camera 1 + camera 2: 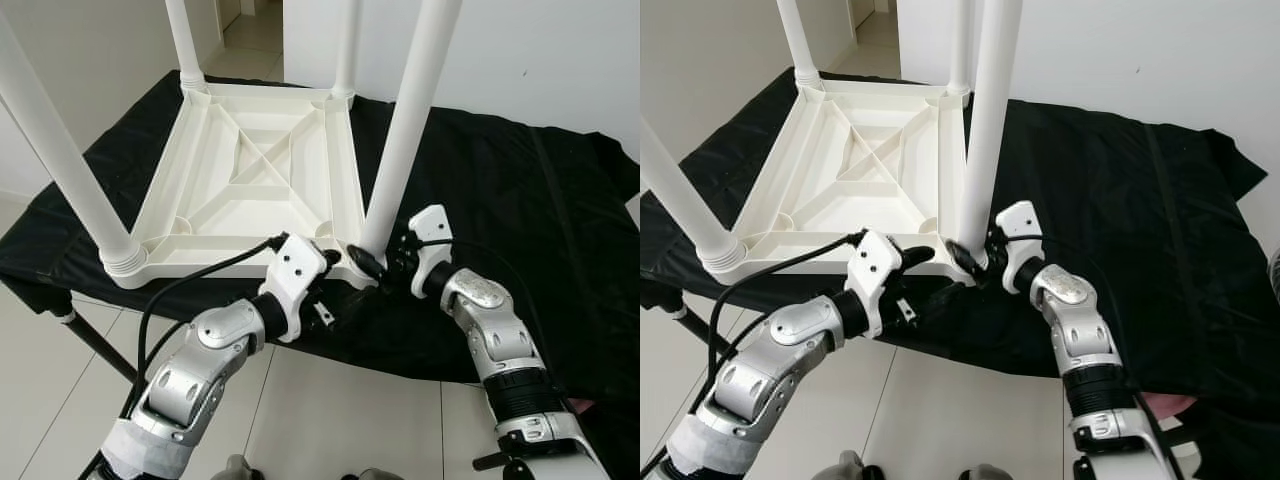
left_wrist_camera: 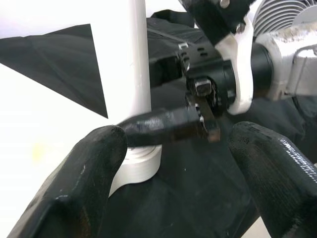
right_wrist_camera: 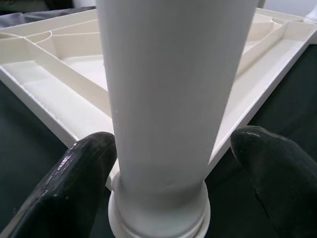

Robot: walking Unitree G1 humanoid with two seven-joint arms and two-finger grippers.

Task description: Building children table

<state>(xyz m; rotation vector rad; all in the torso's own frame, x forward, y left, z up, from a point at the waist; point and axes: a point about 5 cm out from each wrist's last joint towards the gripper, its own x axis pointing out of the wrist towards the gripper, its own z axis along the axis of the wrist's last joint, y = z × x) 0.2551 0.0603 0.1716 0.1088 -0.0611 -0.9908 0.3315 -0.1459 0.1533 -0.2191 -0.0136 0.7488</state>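
White plastic table [image 1: 250, 180] upside down on black cloth [image 1: 500, 190]; ribbed underside up; four legs [image 1: 405, 130] upright in corner sockets

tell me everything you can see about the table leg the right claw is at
The near-right leg is a smooth white tube, plastic by its look, standing upright with a slight tilt in a ringed collar at the corner of the upturned white tabletop on black cloth. The right claw straddles its base, fingers open either side; contact is unclear. The left claw sits close beside the same corner.

One upturned tabletop [image 1: 250, 170], four legs [image 1: 405, 130], one black cloth [image 1: 520, 200].
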